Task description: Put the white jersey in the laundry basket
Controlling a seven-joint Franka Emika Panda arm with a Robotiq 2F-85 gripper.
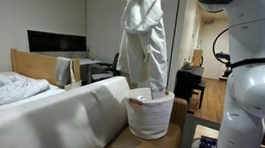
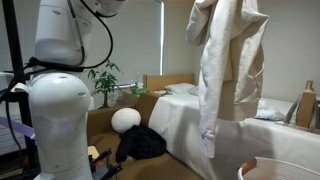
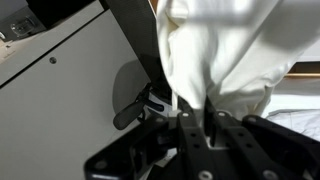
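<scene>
High above the laundry basket [image 1: 149, 121], the white jersey [image 1: 142, 40] hangs from the hand, its low end dipping at the rim.
Wrist view has the hand [image 3: 195, 114] pinched almost shut on a thick bunch of the white cloth, and nothing else in it. In both exterior views the jersey drapes straight down in one long limp column, and its lowest end appears to reach just inside the basket's mouth, with the basket beside the white-covered back of the sofa [image 1: 29, 102]. Soft, light stuff, I'd say: no stiffness, so it should fold and pile wherever it is let down, and a loose sleeve could flop over the rim. That gathered top fold looks like the right place to hold, because a thick bunch is less likely to slip than a single thin layer. A straight drop should feed it in.
</scene>
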